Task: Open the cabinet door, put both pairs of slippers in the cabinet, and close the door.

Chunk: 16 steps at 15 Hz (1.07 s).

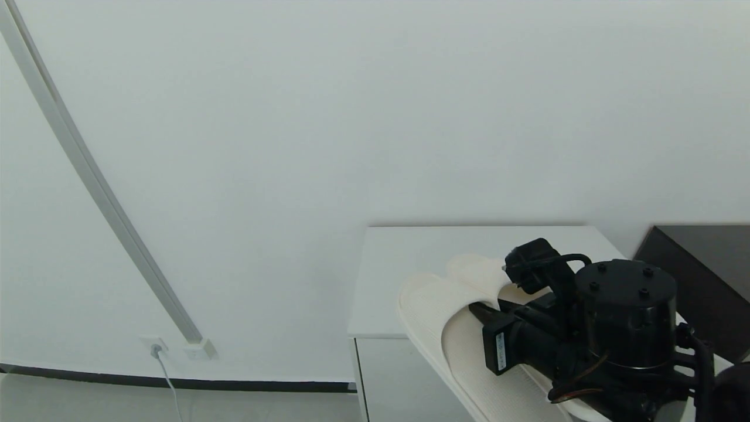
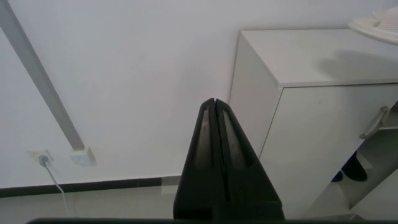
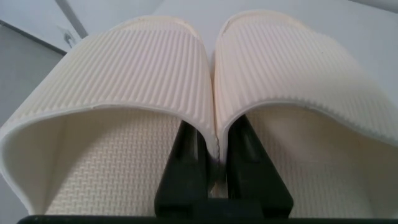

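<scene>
A pair of cream ribbed slippers [image 1: 433,310] hangs over the front edge of the white cabinet [image 1: 410,258]. My right gripper [image 1: 477,310] is shut on them. In the right wrist view its fingers [image 3: 186,155] pinch the two inner strap edges of the slippers [image 3: 149,68] together. My left gripper [image 2: 214,102] is shut and holds nothing, off to the left of the cabinet [image 2: 311,56] and facing the wall. The cabinet front carries a metal handle [image 2: 373,121]. Beside the handle an open gap shows shelves with a dark shape [image 2: 354,171] inside. The slippers' toes [image 2: 379,25] reach over the cabinet top.
A white wall stands behind the cabinet. A slanted cable duct [image 1: 94,176] runs down to a wall socket with a plug [image 1: 155,349]. A dark piece of furniture [image 1: 703,275] stands right of the cabinet. Open floor lies to the cabinet's left.
</scene>
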Motion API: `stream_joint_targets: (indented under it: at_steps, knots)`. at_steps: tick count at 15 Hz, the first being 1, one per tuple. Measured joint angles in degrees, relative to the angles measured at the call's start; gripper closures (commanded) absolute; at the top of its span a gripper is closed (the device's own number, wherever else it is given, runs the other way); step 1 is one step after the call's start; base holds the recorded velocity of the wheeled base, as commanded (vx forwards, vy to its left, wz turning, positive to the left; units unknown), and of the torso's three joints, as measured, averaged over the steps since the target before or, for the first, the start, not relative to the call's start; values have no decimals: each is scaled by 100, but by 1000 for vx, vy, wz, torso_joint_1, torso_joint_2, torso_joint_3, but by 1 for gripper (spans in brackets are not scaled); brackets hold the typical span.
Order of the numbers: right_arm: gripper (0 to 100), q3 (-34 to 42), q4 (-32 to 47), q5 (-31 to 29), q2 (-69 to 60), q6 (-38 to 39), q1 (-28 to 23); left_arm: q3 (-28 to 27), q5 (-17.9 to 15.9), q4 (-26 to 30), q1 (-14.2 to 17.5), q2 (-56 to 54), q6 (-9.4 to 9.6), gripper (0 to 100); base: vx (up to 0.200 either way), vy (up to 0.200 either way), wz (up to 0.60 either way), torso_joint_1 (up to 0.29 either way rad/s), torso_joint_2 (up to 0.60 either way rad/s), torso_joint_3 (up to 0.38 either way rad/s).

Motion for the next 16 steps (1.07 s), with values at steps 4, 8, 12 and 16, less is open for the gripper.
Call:
stream_joint_targets:
  at_steps: [4, 8, 12, 16]
  knots:
    - [100, 116, -2, -1, -127, 2, 91, 0, 6, 0, 0, 0, -11, 100, 0, 0, 0, 0, 0, 0]
    - [100, 122, -21, -34, -119, 2, 113, 0, 5, 0, 0, 0, -13, 100, -200, 0, 0, 12, 1, 1]
    - [100, 155, -22, -37, -116, 2, 163, 0, 5, 0, 0, 0, -11, 100, -200, 0, 0, -6, -1, 2]
    - [100, 177, -24, -33, -113, 5, 171, 0, 2, 0, -2, 0, -11, 100, -100, 0, 0, 1, 2, 2]
